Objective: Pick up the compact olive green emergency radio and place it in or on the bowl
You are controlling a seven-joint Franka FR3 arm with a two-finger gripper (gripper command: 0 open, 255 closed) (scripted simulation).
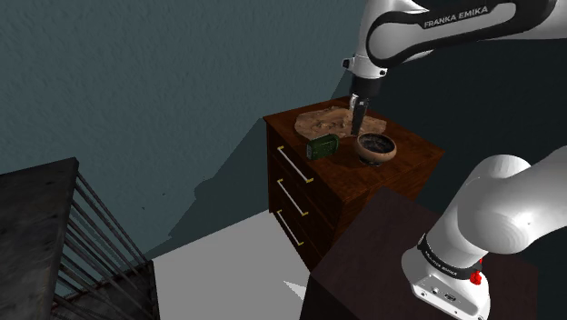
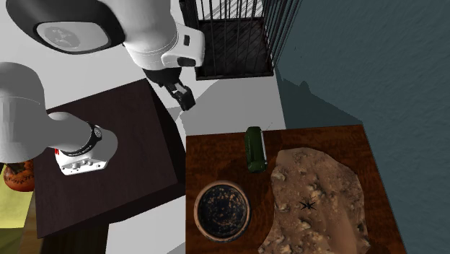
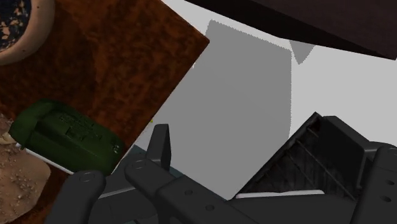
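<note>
second exterior view, left to right: dark box stand [image 2: 108, 166], then the gripper [image 2: 185, 97] up in the air off the dresser's corner, holding nothing. in the wrist view its fingers [image 3: 160, 143] stand apart, so the claw is open, with floor [image 3: 254, 76] under it. next the wooden dresser [image 2: 209, 155]. the bowl [image 2: 222, 210] sits on its top near the stand-side edge; it is round with a brown rim and a dark speckled inside. the green radio [image 2: 255, 149] lies on the dresser top outside the bowl, near it but apart, just beside the edge of a brown rocky slab [image 2: 317, 202]. the slab covers the right part of the top. a barred cage [image 2: 231, 29] stands on the floor past the dresser.
</note>
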